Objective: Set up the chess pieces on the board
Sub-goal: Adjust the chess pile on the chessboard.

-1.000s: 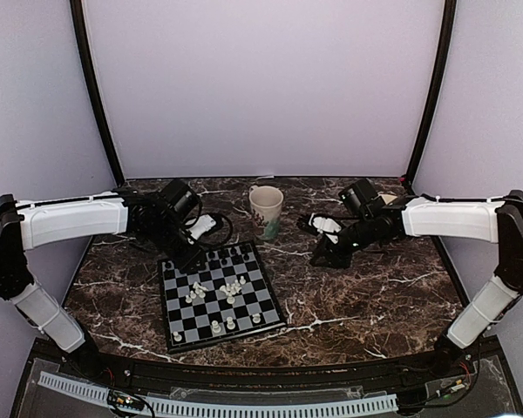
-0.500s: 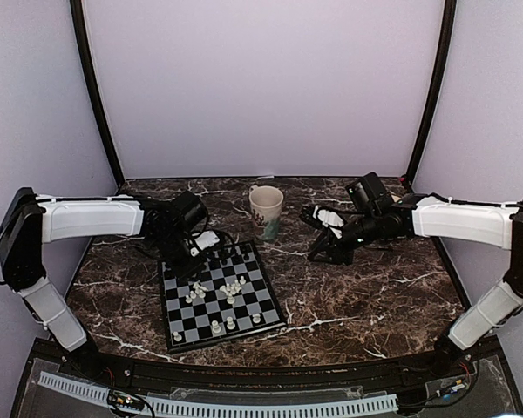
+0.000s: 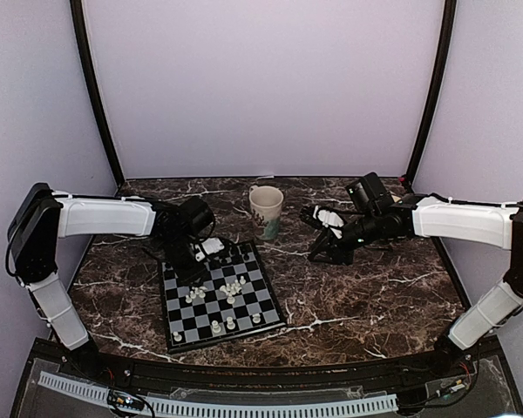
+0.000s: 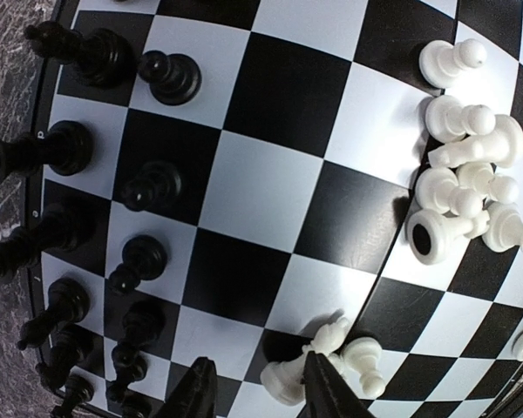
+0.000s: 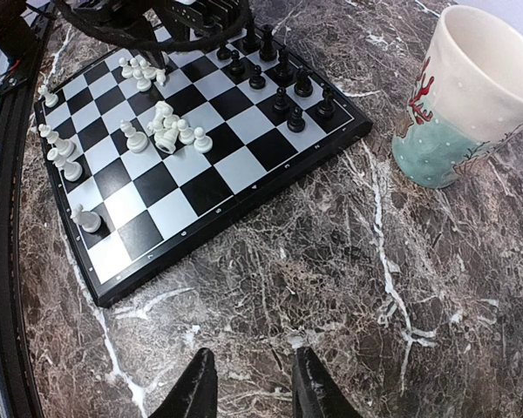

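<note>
Chess pieces (image 3: 233, 287) are all on the board (image 3: 266, 292), which lies at a slant on the marble tabletop (image 3: 366, 296), left of centre. Along its near edge a few white pieces (image 3: 215, 327) stand, two of them close side by side. Farther in, around the middle squares, more white ones form a loose heap (image 4: 462, 192) – several lie on their sides, and one shows its round base to the left wrist camera. A smaller white group (image 4: 283, 383) lies tumbled just beside one finger of the left gripper (image 4: 260, 390); whether they touch it I cannot tell. That gripper hangs low over the far half of the board, its fingers spread with nothing between them. Black pieces (image 4: 148, 187) are gathered along the far edge, most of them upright in roughly two ranks. Beyond the far right corner of the board a cream mug (image 3: 266, 212) with a teal foot stands upright. To its right, well apart from the board, the right gripper (image 5: 253, 387) hovers over bare marble – fingers parted, holding nothing.
</note>
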You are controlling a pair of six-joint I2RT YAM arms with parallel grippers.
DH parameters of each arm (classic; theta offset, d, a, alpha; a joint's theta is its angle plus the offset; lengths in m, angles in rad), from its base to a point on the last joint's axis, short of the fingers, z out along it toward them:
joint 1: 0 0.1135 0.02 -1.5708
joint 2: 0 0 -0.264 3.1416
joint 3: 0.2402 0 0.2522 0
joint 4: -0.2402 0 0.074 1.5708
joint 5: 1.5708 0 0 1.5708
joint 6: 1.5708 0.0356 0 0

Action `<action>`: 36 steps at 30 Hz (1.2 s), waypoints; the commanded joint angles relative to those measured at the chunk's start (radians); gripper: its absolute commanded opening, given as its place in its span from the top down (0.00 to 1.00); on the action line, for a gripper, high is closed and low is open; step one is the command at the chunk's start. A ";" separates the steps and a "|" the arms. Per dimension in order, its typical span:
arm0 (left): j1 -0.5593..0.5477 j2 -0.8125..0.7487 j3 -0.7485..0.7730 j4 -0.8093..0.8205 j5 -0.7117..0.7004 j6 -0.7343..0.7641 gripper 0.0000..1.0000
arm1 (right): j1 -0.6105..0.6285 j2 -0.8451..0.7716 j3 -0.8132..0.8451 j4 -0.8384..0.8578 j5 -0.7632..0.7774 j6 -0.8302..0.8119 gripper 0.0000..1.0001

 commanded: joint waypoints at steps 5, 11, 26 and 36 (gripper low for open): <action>-0.010 0.013 0.007 -0.034 0.034 0.024 0.63 | -0.005 -0.016 -0.008 0.015 -0.008 -0.006 0.70; -0.012 -0.003 -0.001 -0.042 0.023 0.015 0.62 | -0.004 -0.010 -0.010 0.015 -0.008 -0.005 0.70; -0.012 -0.010 -0.027 -0.044 -0.106 -0.051 0.63 | -0.004 -0.001 -0.007 0.014 -0.008 -0.006 0.70; -0.013 -0.049 -0.029 -0.062 -0.077 -0.071 0.60 | -0.004 0.002 -0.007 0.012 -0.010 -0.006 0.70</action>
